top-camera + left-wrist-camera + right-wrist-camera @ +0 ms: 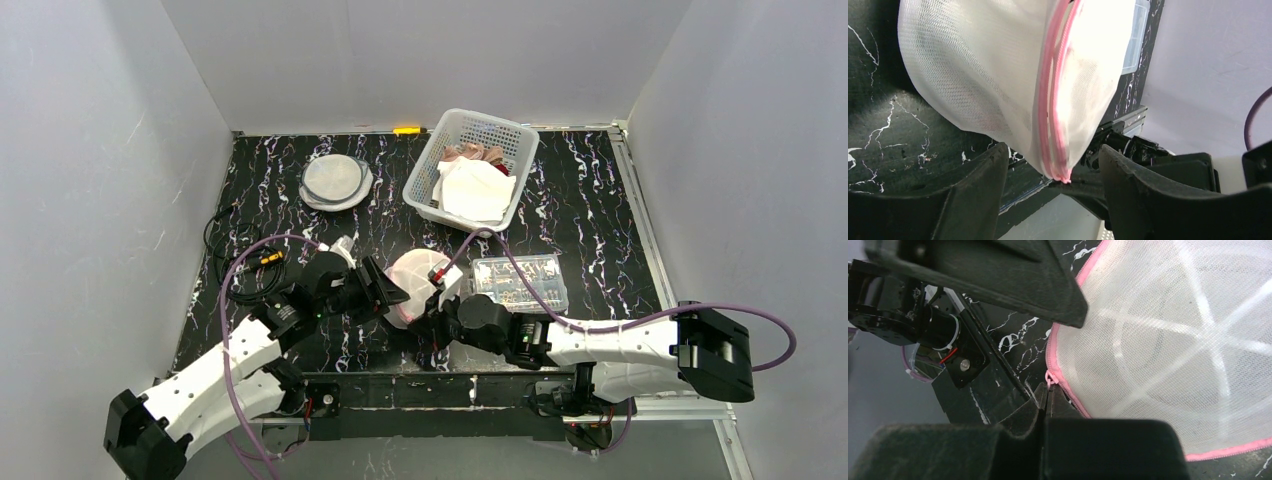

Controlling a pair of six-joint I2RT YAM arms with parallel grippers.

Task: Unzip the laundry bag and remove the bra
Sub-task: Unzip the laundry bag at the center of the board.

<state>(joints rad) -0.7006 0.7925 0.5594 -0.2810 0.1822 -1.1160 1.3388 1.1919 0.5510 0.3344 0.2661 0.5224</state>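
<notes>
Left gripper (pixel 1052 148): I found the jaws released, with the bag's pink-zippered edge hanging between the spread fingers | mesh laundry bag (pixel 413 280): sat between both grippers at the near middle of the black marbled table (pixel 600 220); contents I could not tell | right gripper (pixel 1044 402): jaws clenched on the pink zipper pull (pixel 1049 381).

bag (pixel 415 285): white mesh, round, domed, trimmed in pink | pose: tilted up, not flat | place: just left of the box (pixel 520 282) | zip (pixel 1053 115): pink, runs down the bag's edge | zip pull (pixel 1049 379): small, pink, at the bag's rim | bra: not discernible through the mesh
</notes>
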